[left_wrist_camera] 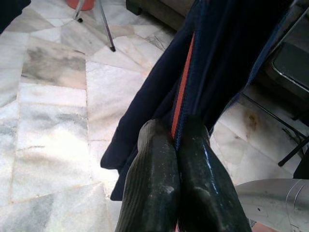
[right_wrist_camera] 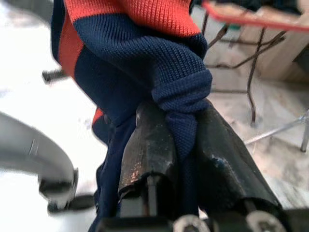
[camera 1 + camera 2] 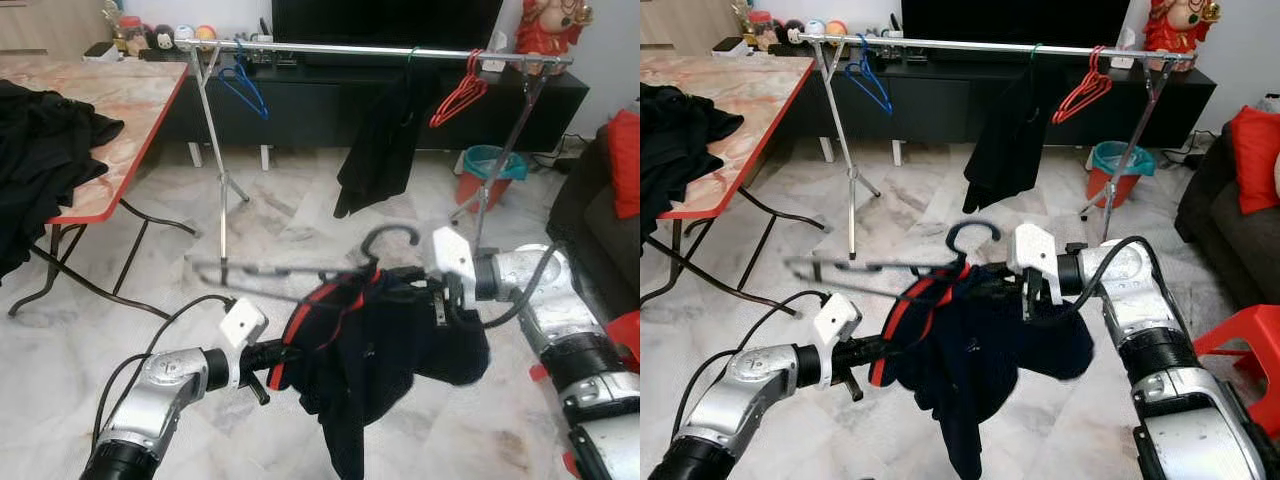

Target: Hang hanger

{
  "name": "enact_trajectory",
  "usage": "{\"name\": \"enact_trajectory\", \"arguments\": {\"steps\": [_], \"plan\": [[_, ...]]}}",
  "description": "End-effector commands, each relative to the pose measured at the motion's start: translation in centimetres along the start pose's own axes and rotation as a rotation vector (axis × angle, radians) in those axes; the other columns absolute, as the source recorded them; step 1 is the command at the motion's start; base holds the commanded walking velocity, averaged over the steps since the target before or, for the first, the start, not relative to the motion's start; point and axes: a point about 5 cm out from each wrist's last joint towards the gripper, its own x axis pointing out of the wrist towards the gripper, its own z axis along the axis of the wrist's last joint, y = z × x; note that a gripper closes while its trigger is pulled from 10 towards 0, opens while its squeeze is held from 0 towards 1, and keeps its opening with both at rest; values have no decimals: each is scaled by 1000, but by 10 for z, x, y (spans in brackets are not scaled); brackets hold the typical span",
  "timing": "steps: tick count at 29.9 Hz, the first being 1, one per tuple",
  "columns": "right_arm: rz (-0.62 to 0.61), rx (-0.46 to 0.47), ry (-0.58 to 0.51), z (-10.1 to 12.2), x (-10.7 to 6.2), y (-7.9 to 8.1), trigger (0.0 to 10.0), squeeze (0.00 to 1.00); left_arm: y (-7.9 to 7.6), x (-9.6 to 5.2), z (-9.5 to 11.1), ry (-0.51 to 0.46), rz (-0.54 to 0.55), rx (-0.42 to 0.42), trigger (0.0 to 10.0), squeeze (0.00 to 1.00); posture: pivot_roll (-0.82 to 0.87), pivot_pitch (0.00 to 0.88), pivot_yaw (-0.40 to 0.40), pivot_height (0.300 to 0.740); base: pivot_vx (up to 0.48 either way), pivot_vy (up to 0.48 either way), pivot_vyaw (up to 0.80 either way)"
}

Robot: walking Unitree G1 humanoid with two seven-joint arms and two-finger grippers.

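A navy sweater (image 3: 385, 345) with red stripes is only partly on a dark hanger, whose hook (image 3: 391, 239) stands up above the collar. I hold the sweater low in front of me, above the marble floor. My left gripper (image 3: 272, 362) is shut on the sweater's left edge, beside the red stripe (image 1: 182, 92). My right gripper (image 3: 442, 300) is shut on a bunched fold of the knit (image 2: 181, 92) on the right side. The silver clothes rail (image 3: 350, 48) runs across the far side of the room, well ahead of both grippers.
On the rail hang a blue hanger (image 3: 243, 88), a black garment (image 3: 375, 150) and a red hanger (image 3: 460, 95). A red-edged table (image 3: 110, 100) with black clothes (image 3: 40, 150) stands left. A red bin with a teal liner (image 3: 490, 172), a dark sofa (image 3: 590, 215) and a red stool (image 3: 625, 335) are right.
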Motion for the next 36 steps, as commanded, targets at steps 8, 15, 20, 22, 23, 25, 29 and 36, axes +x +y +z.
{"name": "enact_trajectory", "arguments": {"steps": [8, 15, 20, 22, 23, 25, 29, 36], "plan": [[-143, 1, -203, 21, -8, -11, 10000, 0, -1, -5, -6, 24, 10, -19, 0, 0, 107, 0, -28, 740, 0, 0, 0], [183, 21, -190, 18, -18, 25, 10000, 0, 3, -10, -6, 36, 27, -14, 0, 0, 111, 0, -29, 740, 0, 0, 0], [232, 45, -232, 26, -25, 34, 10000, 0, 4, -12, -8, 46, 33, -11, 0, 0, 109, 0, -26, 740, 0, 0, 0], [272, 61, -179, 25, -27, 42, 10000, 0, 4, -12, -8, 49, 34, -10, 0, 0, 108, 0, -24, 740, 0, 0, 0], [296, 65, -107, 19, -28, 46, 10000, 0, 4, -12, -8, 51, 36, -10, 0, 0, 105, 0, -22, 740, 0, 0, 0], [334, 57, 35, 6, -31, 53, 10000, 0, 5, -12, -9, 57, 40, -6, 0, 0, 104, 0, -21, 740, 0, 0, 0], [364, 21, 266, -20, -40, 57, 10000, 0, 8, -12, -8, 62, 59, 3, 0, 0, 101, 0, -19, 740, 0, 0, 0], [252, -68, 418, -33, -34, 45, 10000, 0, 11, -11, -9, 74, 89, 17, 0, 0, 101, 0, -18, 740, 0, 0, 0]]}}
